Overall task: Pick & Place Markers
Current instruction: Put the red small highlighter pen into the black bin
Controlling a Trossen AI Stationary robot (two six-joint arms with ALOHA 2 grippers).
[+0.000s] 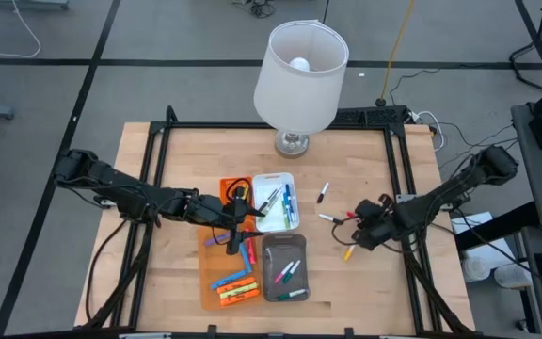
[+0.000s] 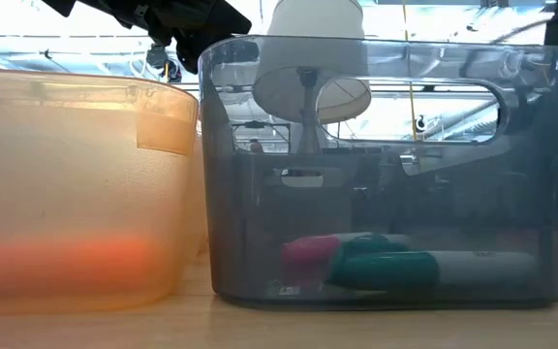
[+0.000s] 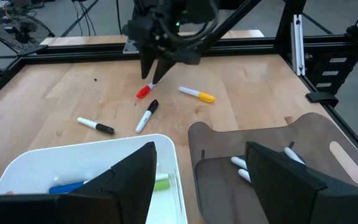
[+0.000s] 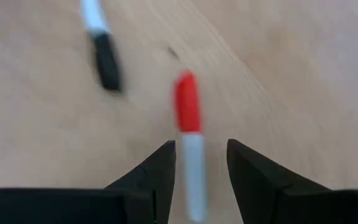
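**Right gripper straddling red-capped marker; left gripper spread over the trays**

Landmark: the white tray [image 1: 278,179], near table [image 1: 186,155] centre, in front of the lamp [image 1: 299,80].

Right gripper [image 1: 354,222]: right of the white tray, low over the bare wood. Right wrist view shows its fingers [image 4: 157,171] parted, one on each side of a red-capped marker [image 4: 188,134] that lies flat on the table. White barrel runs between the fingers; contact can't be confirmed, looks like a gap on both sides. Not pinched. The same marker shows in the left wrist view [image 3: 145,91] under the right gripper's tip.

Left gripper [image 1: 245,218]: at the left/front edge of the white tray, over the junction with the orange tray [image 1: 212,282] and grey tray [image 1: 273,247]. Fingers [image 3: 120,180] spread wide, nothing between them.

Markers:
- Loose ones on the wood, right of the white tray: a black-capped marker [image 1: 322,192], another black-capped marker [image 3: 148,114] near the right gripper, a yellow-capped marker [image 1: 350,251].
- Inside the white tray: blue marker [image 1: 289,200] plus a few others, colours hard to separate.
- Orange tray, left and front of the white tray: orange and blue markers [image 1: 238,287] bunched at the front end.
- Grey tray, directly in front of the white tray: a pink marker [image 2: 308,254] and a green marker [image 2: 386,267] lying on the bottom, touching.
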